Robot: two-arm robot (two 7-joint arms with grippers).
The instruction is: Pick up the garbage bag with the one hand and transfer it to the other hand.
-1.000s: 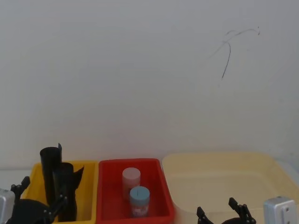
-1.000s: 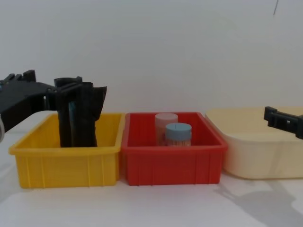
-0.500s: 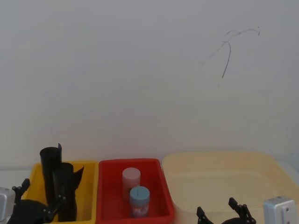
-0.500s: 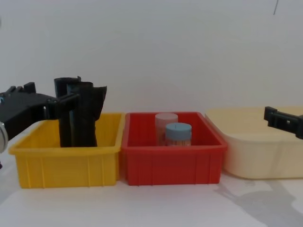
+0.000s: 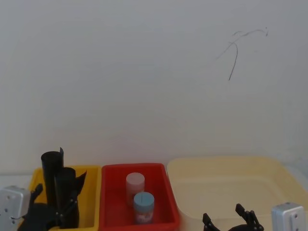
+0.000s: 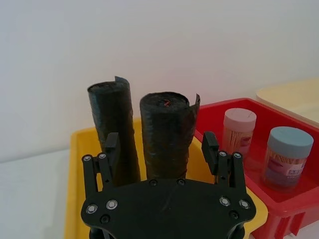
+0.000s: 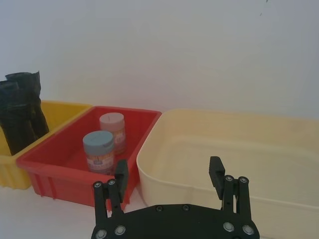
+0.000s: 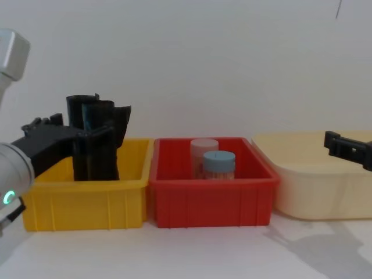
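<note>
Two black rolled garbage bags stand upright in the yellow bin (image 8: 81, 200); the nearer garbage bag (image 6: 167, 134) (image 8: 102, 152) (image 5: 66, 195) is in front of a second roll (image 6: 113, 127) (image 5: 51, 171). My left gripper (image 6: 160, 147) (image 8: 81, 131) (image 5: 52, 201) is open, its two fingers flanking the upper part of the nearer roll without visibly clamping it. A green ring light (image 8: 7, 197) glows on that arm. My right gripper (image 7: 169, 172) (image 8: 344, 146) (image 5: 230, 219) hangs open and empty by the near rim of the cream tub.
A red bin (image 8: 209, 200) in the middle holds a pink-lidded jar (image 8: 203, 148) and a blue-lidded jar (image 8: 218, 164). A large cream tub (image 8: 302, 192) sits at the right. A white wall stands close behind the bins.
My left gripper has moved in toward the rolls, so its fingers now straddle the nearer one; its grey wrist has come further into view. The right gripper has not moved.
</note>
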